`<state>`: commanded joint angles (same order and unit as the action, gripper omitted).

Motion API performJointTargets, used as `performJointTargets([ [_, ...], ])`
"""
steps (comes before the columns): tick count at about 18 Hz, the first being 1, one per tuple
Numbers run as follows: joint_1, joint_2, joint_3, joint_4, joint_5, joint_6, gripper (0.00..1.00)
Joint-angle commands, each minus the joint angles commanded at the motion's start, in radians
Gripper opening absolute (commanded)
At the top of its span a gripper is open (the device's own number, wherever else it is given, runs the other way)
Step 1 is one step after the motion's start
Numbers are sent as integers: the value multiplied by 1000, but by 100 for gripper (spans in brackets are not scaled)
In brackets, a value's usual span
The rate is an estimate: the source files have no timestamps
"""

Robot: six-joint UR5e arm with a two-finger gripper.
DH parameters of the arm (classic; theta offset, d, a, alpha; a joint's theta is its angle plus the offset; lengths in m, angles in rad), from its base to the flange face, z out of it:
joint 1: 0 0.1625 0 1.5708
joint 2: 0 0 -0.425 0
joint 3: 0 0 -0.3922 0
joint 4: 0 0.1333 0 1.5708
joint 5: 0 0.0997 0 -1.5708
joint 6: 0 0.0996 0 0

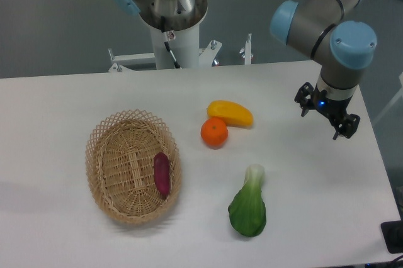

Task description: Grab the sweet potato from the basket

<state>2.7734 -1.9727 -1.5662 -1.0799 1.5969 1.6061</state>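
Sweet potato [162, 174] lies in wicker basket [104, 148] as robot arm hangs apart.
The tuber rests against the basket's right inner wall on the white worktop [75, 98]. The end effector [327, 112] hovers far right, empty; its finger spread cannot be told. An orange [214, 133] touches a yellow fruit [231, 113].

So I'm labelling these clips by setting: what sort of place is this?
Likely a robotics lab: an arm on a pedestal over a plain white table, with toy-like produce and a basket.

one fixed camera looks down across the table [302, 173] toward the arm's base [170, 29]
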Motion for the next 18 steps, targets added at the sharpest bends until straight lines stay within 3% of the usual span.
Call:
performJointTargets([
  [7,0,0,0,0,-8,-11,100],
  [12,-2,3,-9,0,-43,-112,100],
  [16,-58,26,-24,-2,-110,-219,100],
  [18,-127,32,-25,-2,-110,-320,100],
])
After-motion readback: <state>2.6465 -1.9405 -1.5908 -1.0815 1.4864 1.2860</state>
